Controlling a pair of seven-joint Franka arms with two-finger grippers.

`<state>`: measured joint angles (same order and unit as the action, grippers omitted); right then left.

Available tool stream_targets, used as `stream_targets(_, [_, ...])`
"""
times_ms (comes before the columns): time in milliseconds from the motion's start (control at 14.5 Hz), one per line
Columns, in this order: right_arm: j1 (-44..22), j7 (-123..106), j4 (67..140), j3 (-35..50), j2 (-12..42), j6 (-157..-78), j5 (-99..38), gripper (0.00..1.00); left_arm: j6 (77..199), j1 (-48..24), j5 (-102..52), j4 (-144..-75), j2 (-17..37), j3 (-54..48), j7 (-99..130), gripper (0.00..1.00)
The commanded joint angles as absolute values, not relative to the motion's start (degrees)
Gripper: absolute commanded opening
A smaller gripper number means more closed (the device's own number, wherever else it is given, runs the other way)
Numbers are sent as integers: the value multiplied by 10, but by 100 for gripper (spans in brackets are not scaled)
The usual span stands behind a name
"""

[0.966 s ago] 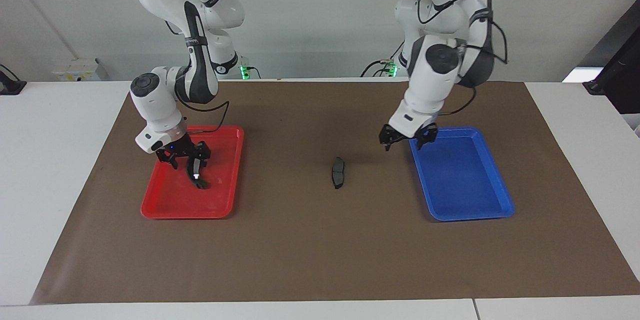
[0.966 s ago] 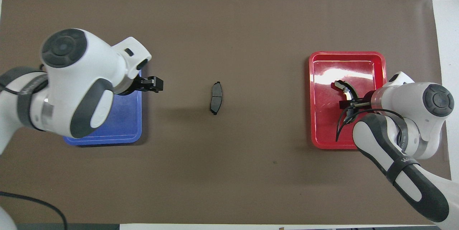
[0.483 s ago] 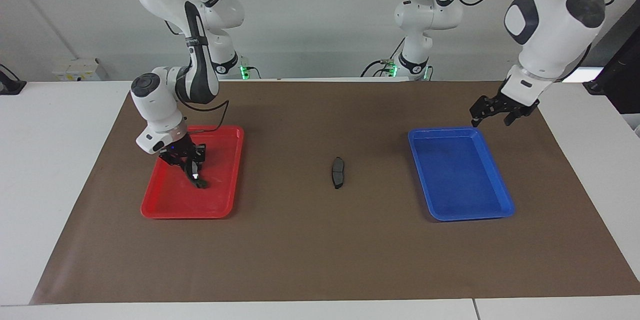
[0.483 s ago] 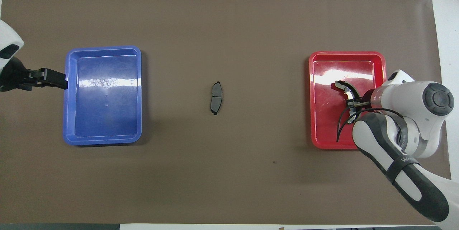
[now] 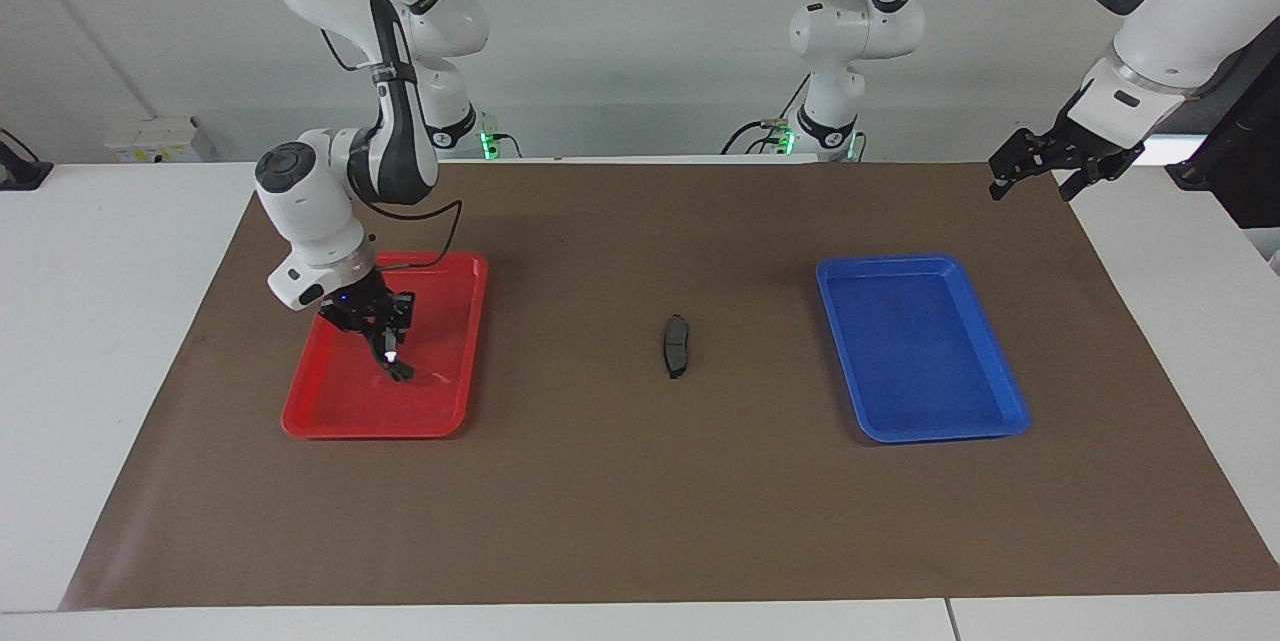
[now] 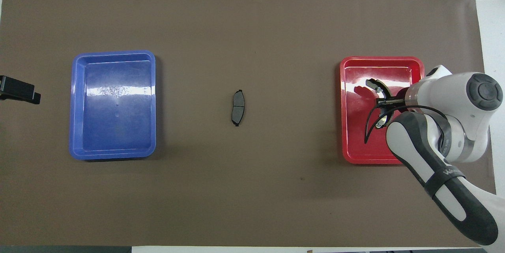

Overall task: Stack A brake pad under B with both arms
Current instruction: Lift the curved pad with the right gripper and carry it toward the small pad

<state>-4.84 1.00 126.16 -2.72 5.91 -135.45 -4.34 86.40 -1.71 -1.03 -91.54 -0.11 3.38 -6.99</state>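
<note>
Facing view: right pincer (image 5: 385, 329) over the red tray (image 5: 330, 416), clamped on B (image 5: 392, 357), which hangs tilted. A brake pad (image 5: 676, 345) lies mid-bench between red and blue tray (image 5: 1000, 401). Left pincer (image 5: 1050, 161) — raised, fingers apart — waits over the bench's left-arm end.

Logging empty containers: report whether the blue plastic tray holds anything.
Empty. The blue plastic tray shows only its bare glossy floor in the overhead view, and the facing view shows nothing in it either.
</note>
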Motion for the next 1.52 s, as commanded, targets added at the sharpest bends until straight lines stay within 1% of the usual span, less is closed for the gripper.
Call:
stream_targets(0, [-111, 113, 1210, -24, 58, -1292, -54, 0, 856, -6, -9, -922, 0, 30, -83, 99])
stream_targets(138, [-163, 195, 1193, -24, 63, -1289, -52, 0, 860, -7, -2, -925, -1, 31, -84, 99])
stream_targets(345, [-237, 305, 1147, -24, 93, -1289, -48, 0, 859, -15, 7, -924, -1, 29, -83, 99])
stream_targets(414, [-256, 336, 1123, -24, 110, -1286, -45, 0, 856, -15, 6, -924, -1, 28, -82, 99])
stream_targets(621, [-316, 429, 1011, -25, 201, -1257, -38, 0, 858, -17, 6, -924, -1, 25, -79, 100])
stream_targets(828, [-339, 453, 952, -24, 252, -1259, -34, 0, 857, -8, 6, -924, -1, 29, -78, 100])
stream_targets(966, [-352, 461, 940, -24, 267, -1265, -33, 0, 857, -7, 6, -924, -1, 31, -78, 100])
stream_targets(1448, [-378, 461, 950, -24, 287, -1302, -21, 0, 857, -8, 6, -924, -2, 31, -78, 100])
